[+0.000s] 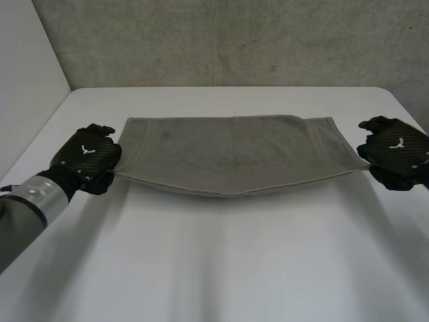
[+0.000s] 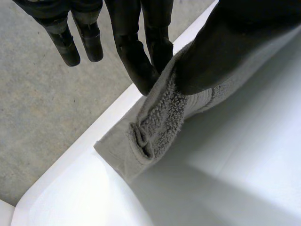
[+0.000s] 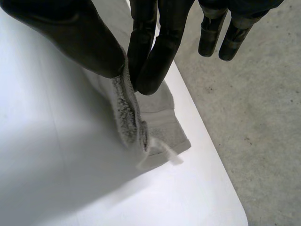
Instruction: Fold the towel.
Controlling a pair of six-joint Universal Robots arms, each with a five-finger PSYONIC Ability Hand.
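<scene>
A grey towel [image 1: 231, 151] is stretched between my two hands across the far half of the white table, its near edge lifted and sagging in the middle, its far edge lying on the table. My left hand [image 1: 87, 157] pinches the towel's near left corner [image 2: 160, 117] between thumb and fingers [image 2: 141, 66]. On the other side my right hand [image 1: 395, 151] pinches the near right corner [image 3: 129, 113] the same way, thumb against fingers [image 3: 150, 61]. A small white label [image 3: 162, 157] hangs from the towel's right edge.
The white table [image 1: 221, 261] has rounded far corners and a broad bare stretch in front of the towel. A grey concrete floor lies behind it. Grey floor [image 3: 254, 122] lies just past the table's edge on the right side.
</scene>
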